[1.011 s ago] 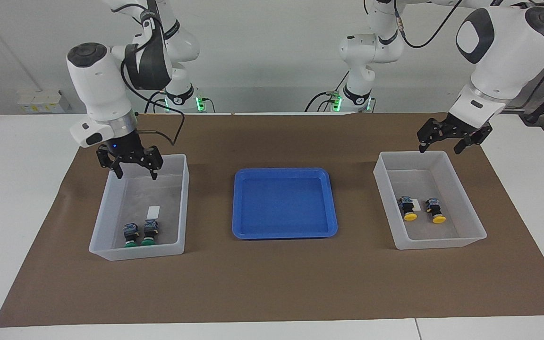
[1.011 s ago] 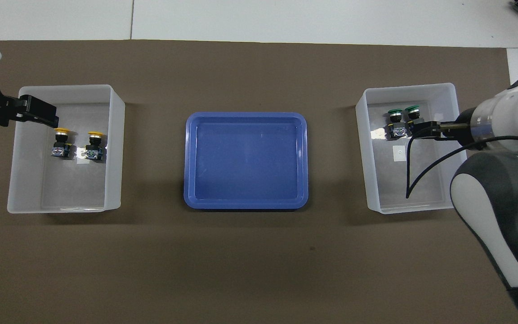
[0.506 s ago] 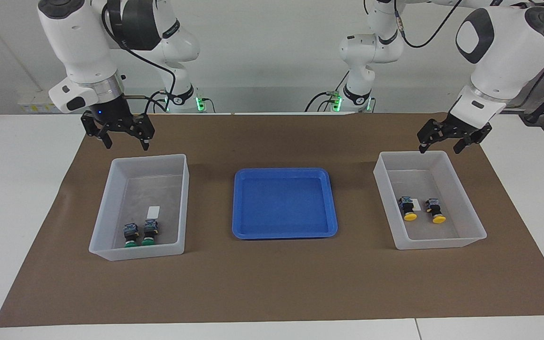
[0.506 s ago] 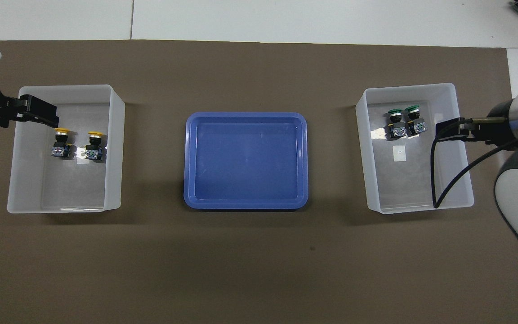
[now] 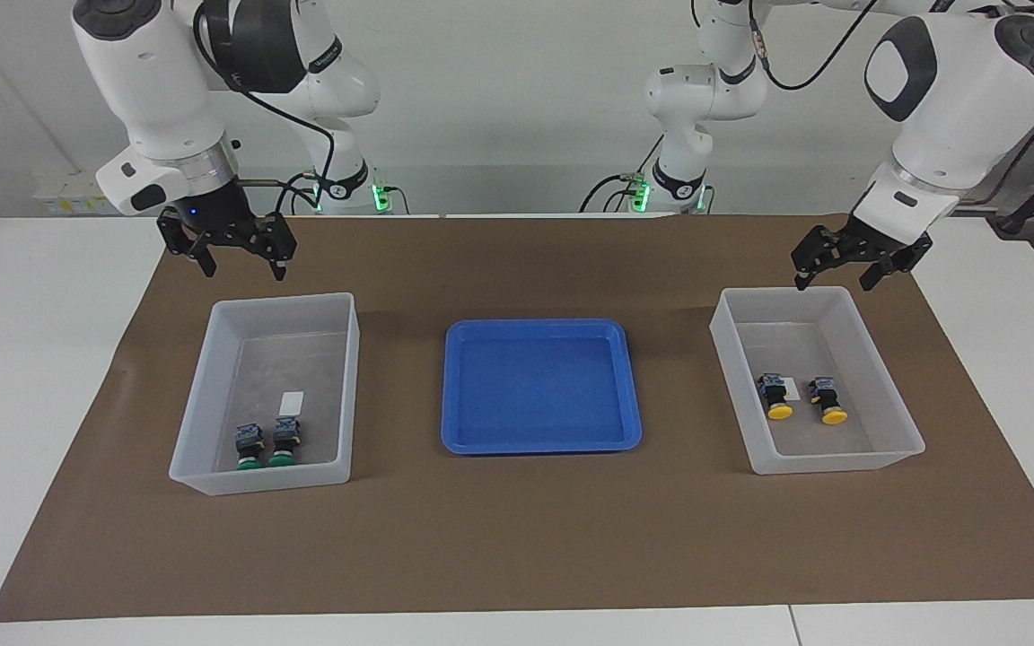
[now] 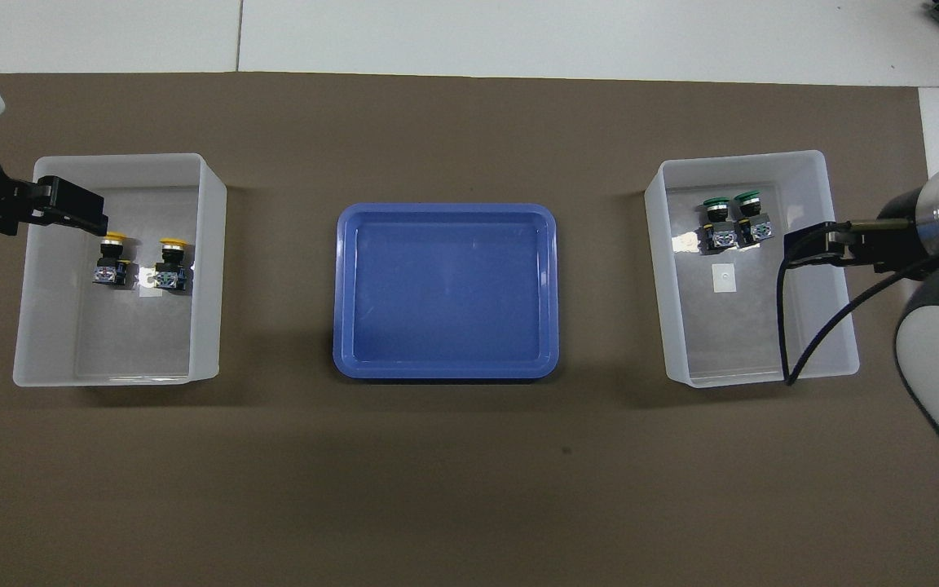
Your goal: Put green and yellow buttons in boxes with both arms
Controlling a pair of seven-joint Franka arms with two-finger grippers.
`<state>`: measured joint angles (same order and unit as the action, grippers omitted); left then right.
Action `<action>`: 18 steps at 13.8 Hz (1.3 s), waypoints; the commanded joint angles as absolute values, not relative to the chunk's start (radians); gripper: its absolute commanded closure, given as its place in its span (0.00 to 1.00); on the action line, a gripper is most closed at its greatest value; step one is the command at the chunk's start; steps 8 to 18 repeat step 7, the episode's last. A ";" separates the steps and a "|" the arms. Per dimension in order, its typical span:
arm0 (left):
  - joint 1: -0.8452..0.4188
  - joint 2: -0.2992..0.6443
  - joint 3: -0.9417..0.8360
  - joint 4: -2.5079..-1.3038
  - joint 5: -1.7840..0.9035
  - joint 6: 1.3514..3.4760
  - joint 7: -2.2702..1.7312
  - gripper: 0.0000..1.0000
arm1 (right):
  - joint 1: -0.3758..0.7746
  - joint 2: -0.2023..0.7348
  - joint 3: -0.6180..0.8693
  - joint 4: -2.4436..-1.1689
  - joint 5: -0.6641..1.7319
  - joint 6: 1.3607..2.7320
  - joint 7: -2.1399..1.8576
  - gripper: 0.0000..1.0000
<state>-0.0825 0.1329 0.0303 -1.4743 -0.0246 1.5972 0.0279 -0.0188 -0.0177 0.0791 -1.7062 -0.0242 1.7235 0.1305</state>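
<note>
**Both grippers lifted clear, four buttons sorted into two boxes**

Since a second ago, we see that the right gripper (image 5: pixel 241 256) has risen higher above the box at its end of the table; half a second ago it had already reached about the place it holds now. It hangs over that box, its two fingers spread apart and holding nothing. The left gripper (image 5: pixel 837 266) has barely shifted in that time. It hovers above the outer side of the other box, fingers likewise parted and empty.

We find the box at the right arm's end (image 5: pixel 212 395) holding the two green buttons (image 5: pixel 268 445). They lie side by side, close together, against the wall farthest from the robots, caps pointing away from the robots. A small white label (image 5: pixel 291 402) sits on the box floor just nearer to the robots than they are.

The box at the left arm's end (image 5: pixel 894 399) holds the two yellow buttons (image 5: pixel 800 399), side by side with a small gap between them, roughly mid-box, caps also pointing away from the robots.

Between the two boxes we see a shallow blue tray (image 5: pixel 454 395) with nothing in it. All three containers rest on a brown mat (image 5: pixel 517 538) spread over the white table (image 5: pixel 32 359).
</note>
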 commanded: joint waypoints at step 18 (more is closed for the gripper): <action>-0.077 0.094 0.031 -1.525 -0.034 1.612 0.017 0.00 | -0.025 -0.045 0.086 -1.747 0.006 1.729 0.120 0.00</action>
